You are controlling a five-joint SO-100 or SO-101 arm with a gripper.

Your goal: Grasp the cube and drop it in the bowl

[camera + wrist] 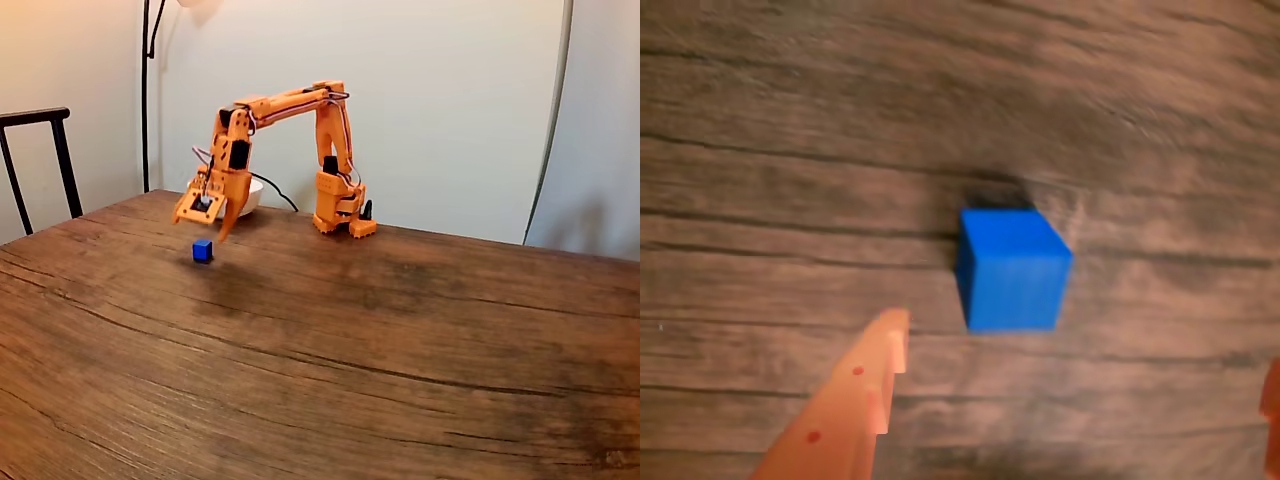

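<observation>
Table (320,380): dark grained wood, pale wall behind.
Cube (203,250): on the wood, just below the gripper (205,228).
Claw: jaws spread, empty.

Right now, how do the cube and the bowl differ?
The cube is bright blue and boxy; the bowl is white and round. The cube is far smaller than the bowl. In the fixed view the cube sits in the open, while the bowl is partly hidden behind the gripper. Both rest on the wooden table.

wrist view close, looking down at cube (1013,270), fixed view across table (400,340), sharing cube
</observation>
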